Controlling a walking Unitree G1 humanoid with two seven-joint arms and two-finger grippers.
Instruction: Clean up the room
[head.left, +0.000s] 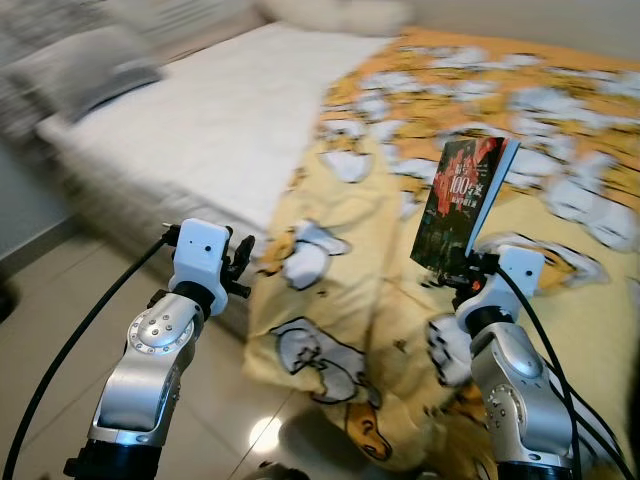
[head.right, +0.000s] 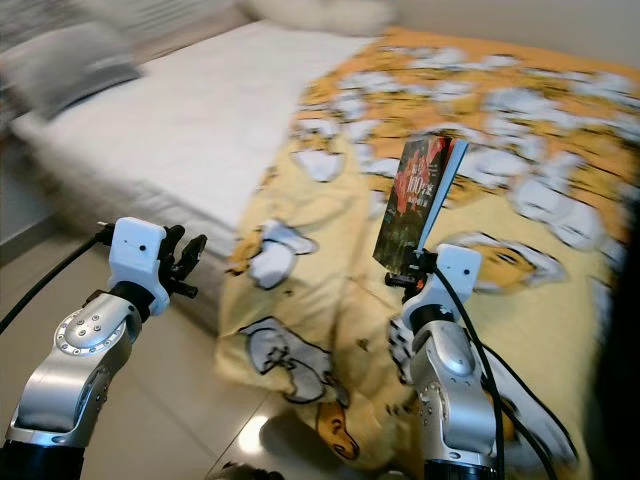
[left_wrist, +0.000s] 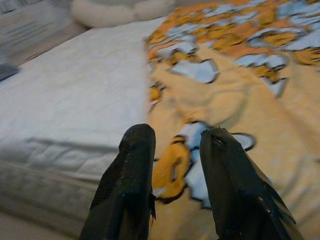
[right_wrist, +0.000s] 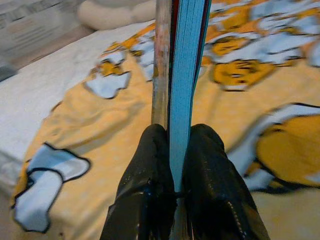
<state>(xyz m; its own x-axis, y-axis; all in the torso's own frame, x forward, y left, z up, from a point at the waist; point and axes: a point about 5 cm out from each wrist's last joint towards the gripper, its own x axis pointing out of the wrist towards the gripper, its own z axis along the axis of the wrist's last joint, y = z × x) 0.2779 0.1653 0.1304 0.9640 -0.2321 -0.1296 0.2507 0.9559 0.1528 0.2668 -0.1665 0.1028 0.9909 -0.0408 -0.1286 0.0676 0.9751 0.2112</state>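
My right gripper (head.left: 462, 268) is shut on the lower edge of a book (head.left: 462, 203) with a dark red cover and pale blue page edges. The book stands upright above the yellow blanket (head.left: 380, 330) with white cartoon figures that covers the right part of the bed. In the right wrist view both black fingers (right_wrist: 150, 165) clamp the book (right_wrist: 182, 75) from either side. My left gripper (head.left: 240, 262) is held up near the bed's front edge, its fingers (left_wrist: 132, 170) slightly apart with nothing between them.
The bare white mattress (head.left: 200, 130) takes up the left part of the bed, with a grey pillow (head.left: 85, 65) at its far left and a pale cushion (left_wrist: 115, 10) at the head. Shiny tiled floor (head.left: 60, 290) lies in front of the bed.
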